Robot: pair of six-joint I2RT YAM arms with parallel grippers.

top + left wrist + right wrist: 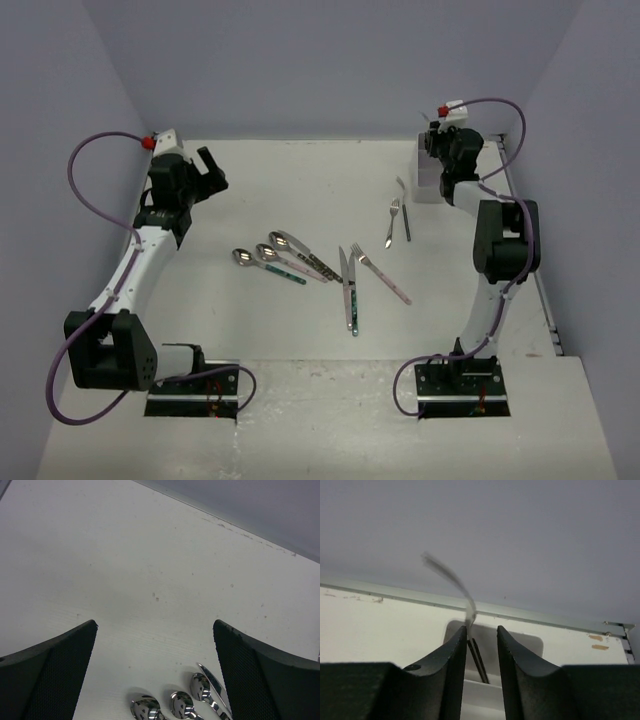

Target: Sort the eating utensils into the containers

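Observation:
Several utensils lie mid-table: three spoons [266,251], three patterned knives [345,285], a pink-handled fork [382,275], and a small fork [392,222] beside a plain metal piece [405,215]. My left gripper [210,170] hangs open and empty at the left, behind and to the left of the spoon bowls [181,704]. My right gripper [437,150] is over the white container [430,182] at the back right. In the right wrist view its fingers [482,630] stand slightly apart. A blurred utensil [465,595] with a dark handle stands between them, down in the container [520,645], leaning on the left finger.
Purple-grey walls close in the table on the left, back and right. The container stands close to the back right corner. A knife tip [212,677] lies beside the right-hand spoon, near my left gripper's right finger.

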